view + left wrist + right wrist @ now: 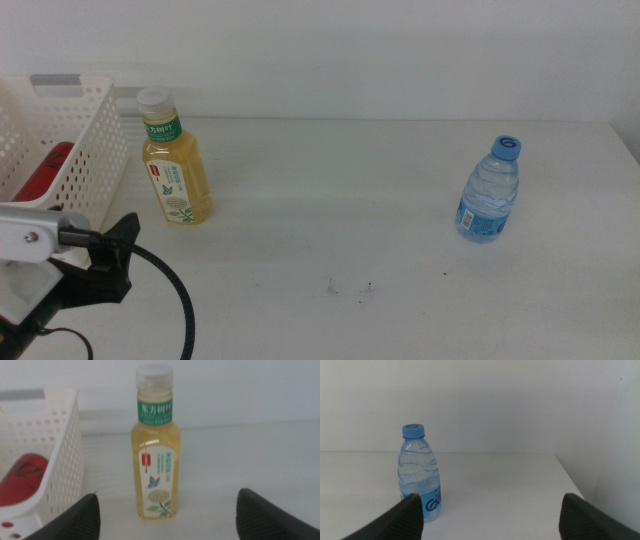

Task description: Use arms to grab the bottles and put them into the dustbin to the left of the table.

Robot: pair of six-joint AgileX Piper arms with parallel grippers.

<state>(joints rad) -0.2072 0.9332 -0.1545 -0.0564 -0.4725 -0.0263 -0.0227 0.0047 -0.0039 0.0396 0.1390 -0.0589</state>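
So the tea bottle (176, 162) is standing upright on the table (380, 200), over on the left side, just beside the white basket (85, 150) but not touching it as far as I can tell. Yellow liquid, white cap, green band round the neck, and a label with a butterfly on the front. The red can (45, 172) is lying inside the basket, you can see it through the lattice wall.

The water bottle (490, 191) is well apart from all that, upright on the right side of the table, blue cap on, blue label low on the body.

Left gripper (167, 515) is down at the bottom left corner of the middle view, near the basket's front. From its wrist camera the jaws are spread wide with the tea bottle lined up between them but further back, nothing gripped. Right gripper (490, 515) doesn't show in the middle view at all; its wrist camera has both jaws wide apart too, empty, with the water bottle just past one jaw tip.

A few small dark specks (350, 288) sit on the tabletop near the front middle.
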